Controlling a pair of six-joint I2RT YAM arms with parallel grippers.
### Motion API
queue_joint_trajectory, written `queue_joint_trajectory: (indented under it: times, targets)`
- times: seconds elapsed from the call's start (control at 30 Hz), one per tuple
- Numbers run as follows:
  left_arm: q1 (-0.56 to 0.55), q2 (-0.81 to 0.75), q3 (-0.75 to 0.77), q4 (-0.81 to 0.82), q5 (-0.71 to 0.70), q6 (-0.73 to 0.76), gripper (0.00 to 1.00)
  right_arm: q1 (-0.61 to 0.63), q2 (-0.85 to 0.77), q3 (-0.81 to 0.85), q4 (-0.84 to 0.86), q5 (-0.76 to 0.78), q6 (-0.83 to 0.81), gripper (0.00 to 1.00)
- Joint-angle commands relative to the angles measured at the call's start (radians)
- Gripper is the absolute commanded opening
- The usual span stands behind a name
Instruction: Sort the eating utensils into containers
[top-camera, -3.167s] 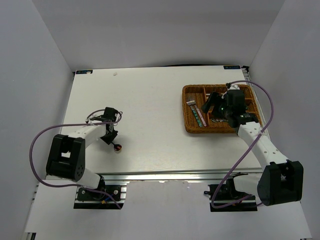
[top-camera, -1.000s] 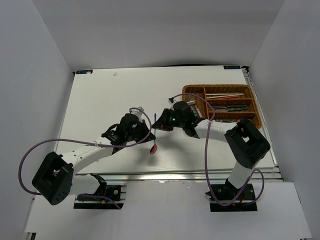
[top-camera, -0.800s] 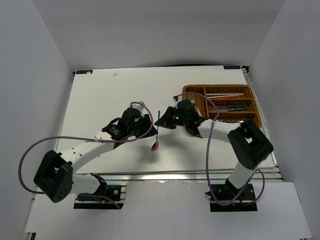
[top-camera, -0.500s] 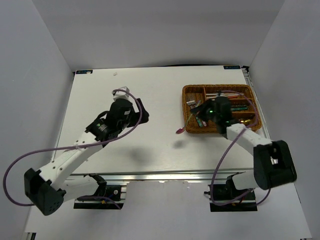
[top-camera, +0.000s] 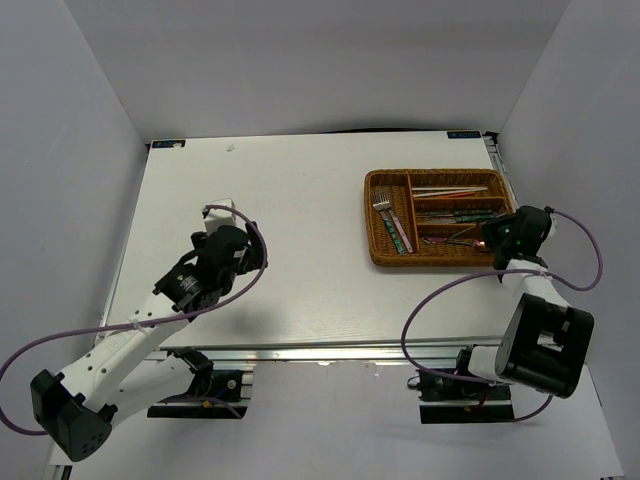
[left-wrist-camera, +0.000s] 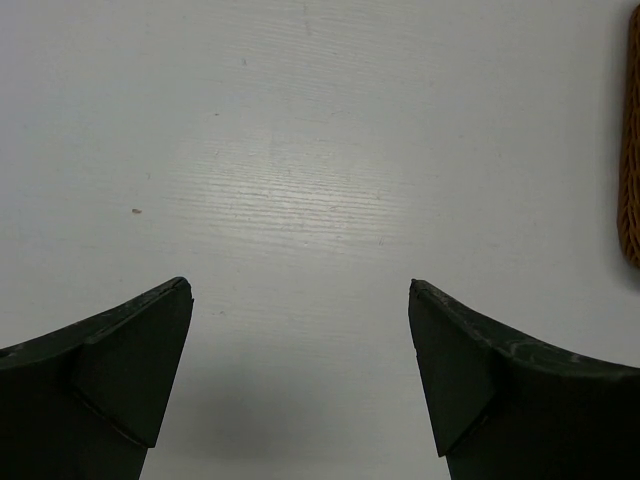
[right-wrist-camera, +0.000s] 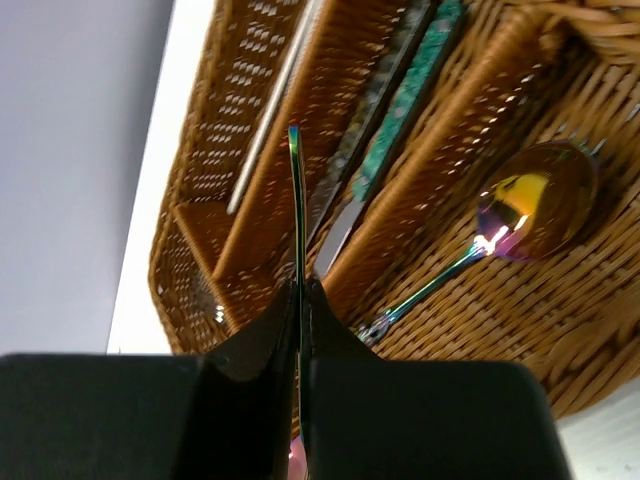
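Two grippers, two states. Right gripper (right-wrist-camera: 300, 292): fingers clenched on a slim utensil (right-wrist-camera: 294, 190), whose iridescent handle is seen edge-on rising from between the pads. It is poised over the right end of the wicker tray (right-wrist-camera: 190, 250), above the slot nearest the robot. An iridescent spoon (right-wrist-camera: 530, 210) lies in that slot. The adjacent slot holds green-handled knives (right-wrist-camera: 415, 90), and the next holds a pale chopstick (right-wrist-camera: 272, 110). Left gripper (left-wrist-camera: 300, 300): jaws spread wide and holding nothing, above the table (left-wrist-camera: 300, 150), well apart from the tray. Progress, as judged: the overhead view shows a fork (top-camera: 384, 207) in the crosswise section and no loose cutlery on the table. The held piece therefore appears to be the last to place, with only its release remaining. Obscured: the held utensil's working end is cut off by the fingers, bar a pink sliver. Slot contents overhead are too small to count.
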Motion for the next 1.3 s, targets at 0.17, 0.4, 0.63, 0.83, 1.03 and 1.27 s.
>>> queue_joint_trajectory:
  times: [0.17,0.4,0.63,0.83,1.03,1.27]
  targets:
    - [0.001,0.008,0.001,0.025,0.026,0.036,0.98,-0.023,0.070,0.022,0.069,-0.012,-0.004,0.19]
    - [0.001,0.010,-0.001,0.028,0.044,0.041,0.98,-0.024,0.047,0.007,0.031,0.013,-0.012,0.55]
    - [0.001,-0.006,0.002,0.012,-0.008,0.021,0.98,-0.024,-0.054,0.064,-0.148,0.170,-0.045,0.75]
    - [0.001,-0.003,0.014,-0.022,-0.098,-0.019,0.98,-0.024,-0.074,0.209,-0.339,0.264,-0.121,0.89]
    - [0.004,0.037,0.093,-0.103,-0.278,-0.104,0.98,0.029,-0.125,0.311,-0.385,0.125,-0.289,0.89]
    - [0.039,0.125,0.309,-0.171,-0.394,-0.078,0.98,0.392,-0.267,0.441,-0.550,0.267,-0.685,0.89]
